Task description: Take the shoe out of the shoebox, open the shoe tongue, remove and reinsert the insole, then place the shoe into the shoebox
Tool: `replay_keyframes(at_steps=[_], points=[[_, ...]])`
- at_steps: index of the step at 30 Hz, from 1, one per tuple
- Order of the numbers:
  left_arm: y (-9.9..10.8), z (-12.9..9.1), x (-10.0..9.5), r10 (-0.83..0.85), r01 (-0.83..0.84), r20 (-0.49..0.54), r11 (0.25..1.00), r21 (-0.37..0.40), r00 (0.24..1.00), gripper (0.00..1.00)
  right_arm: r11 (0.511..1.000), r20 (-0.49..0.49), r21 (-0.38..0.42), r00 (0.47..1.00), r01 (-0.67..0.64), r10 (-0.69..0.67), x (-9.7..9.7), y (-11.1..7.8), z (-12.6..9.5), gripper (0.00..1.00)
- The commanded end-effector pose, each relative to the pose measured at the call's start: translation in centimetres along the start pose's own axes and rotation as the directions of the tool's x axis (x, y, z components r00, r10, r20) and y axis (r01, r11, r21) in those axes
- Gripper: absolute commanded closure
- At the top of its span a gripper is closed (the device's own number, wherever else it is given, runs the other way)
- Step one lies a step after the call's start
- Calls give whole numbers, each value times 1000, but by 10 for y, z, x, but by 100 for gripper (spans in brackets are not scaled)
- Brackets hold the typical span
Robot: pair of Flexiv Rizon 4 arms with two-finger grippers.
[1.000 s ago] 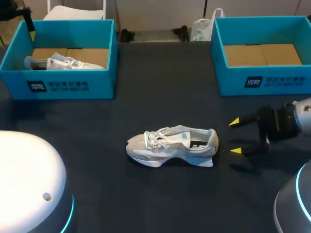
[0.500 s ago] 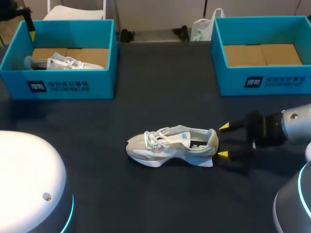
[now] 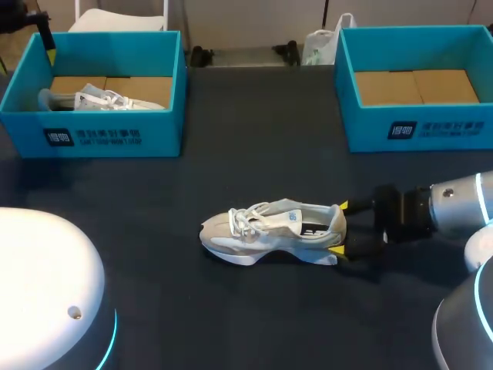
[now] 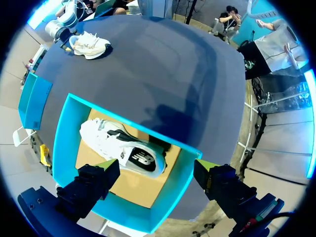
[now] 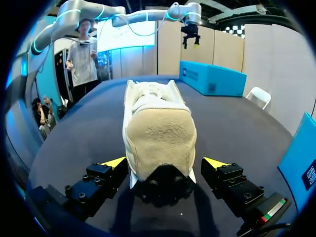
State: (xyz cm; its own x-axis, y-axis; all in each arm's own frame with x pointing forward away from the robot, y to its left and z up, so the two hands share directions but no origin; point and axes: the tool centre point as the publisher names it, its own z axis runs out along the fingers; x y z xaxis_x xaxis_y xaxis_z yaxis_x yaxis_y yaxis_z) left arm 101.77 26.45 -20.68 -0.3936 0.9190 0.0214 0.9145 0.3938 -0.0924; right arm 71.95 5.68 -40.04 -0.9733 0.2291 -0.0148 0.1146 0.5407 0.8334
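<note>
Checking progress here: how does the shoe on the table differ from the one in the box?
The table shoe stands on the bare tabletop; the boxed shoe lies inside the left shoebox. The right gripper has open fingers flanking the table shoe's heel; the left gripper hangs open above the boxed shoe, not touching it. Both are pale laced sneakers.

The right arm [image 3: 462, 206] has silver-grey casing, a cyan light ring and a black wrist section. The right hand [image 3: 340, 228] has two blocky black fingers [image 5: 96, 185] with exposed screw heads and yellow tips. The left hand [image 4: 154, 165] matches. The left arm [image 3: 42, 285] shows a white domed housing edged with a cyan ring.
</note>
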Motion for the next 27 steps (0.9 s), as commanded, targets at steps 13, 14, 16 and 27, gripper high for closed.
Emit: replay_keyframes(at_steps=[13,14,16,27], points=[[1,-1,0,1,-1,-2,1000,1,1000,0,1000,-26,-13,1000,6,-6,4,0,32,0],[1,-1,0,1,-1,-2,1000,1,1000,0,1000,-28,-14,1000,7,-7,4,1,32,0],[1,-1,0,1,-1,-2,1000,1,1000,0,1000,-34,-13,999,9,-10,2,0,34,0],[1,-1,0,1,-1,-2,1000,1,1000,0,1000,-64,-18,998,11,-12,2,-3,46,16]])
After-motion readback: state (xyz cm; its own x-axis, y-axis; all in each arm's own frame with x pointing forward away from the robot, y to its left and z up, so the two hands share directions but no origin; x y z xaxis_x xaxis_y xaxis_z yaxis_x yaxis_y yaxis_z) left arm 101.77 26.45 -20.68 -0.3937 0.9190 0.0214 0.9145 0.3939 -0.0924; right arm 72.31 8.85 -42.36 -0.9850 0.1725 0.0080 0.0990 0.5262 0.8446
